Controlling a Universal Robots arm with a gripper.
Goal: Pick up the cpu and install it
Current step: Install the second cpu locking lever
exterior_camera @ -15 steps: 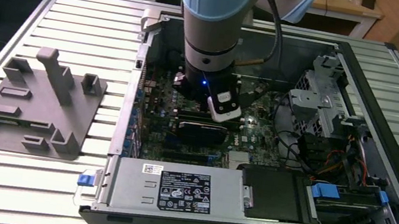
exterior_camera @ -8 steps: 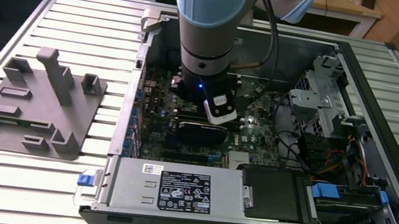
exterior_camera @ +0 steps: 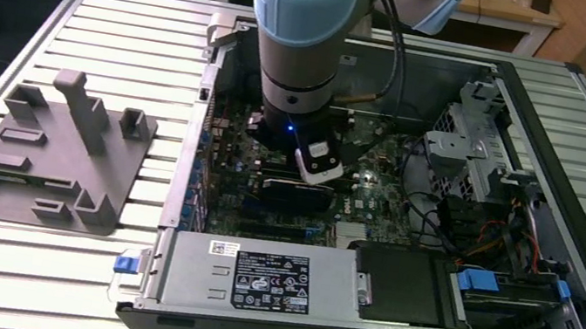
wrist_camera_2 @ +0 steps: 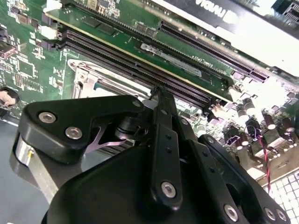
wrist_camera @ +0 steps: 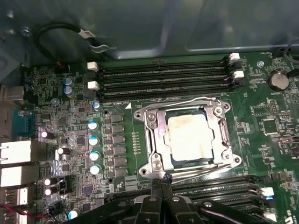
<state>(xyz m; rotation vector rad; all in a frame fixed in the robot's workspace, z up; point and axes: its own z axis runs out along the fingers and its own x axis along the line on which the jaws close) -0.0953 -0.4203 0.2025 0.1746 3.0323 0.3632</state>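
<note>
Hanging low inside the open black computer case (exterior_camera: 556, 286), the black gripper (wrist_camera: 161, 179) has its fingers pressed together, holding nothing. Just beyond its tips the square silvery-white cpu (wrist_camera: 191, 136) sits in the motherboard's metal socket frame (wrist_camera: 152, 140), centre of the first wrist view.

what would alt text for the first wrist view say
A silvery square cpu sits in its socket under a metal frame on a green motherboard. The black gripper pokes in at the edge nearest the camera, its tips just short of the frame. Rows of dark memory slots run beyond the socket.
</note>
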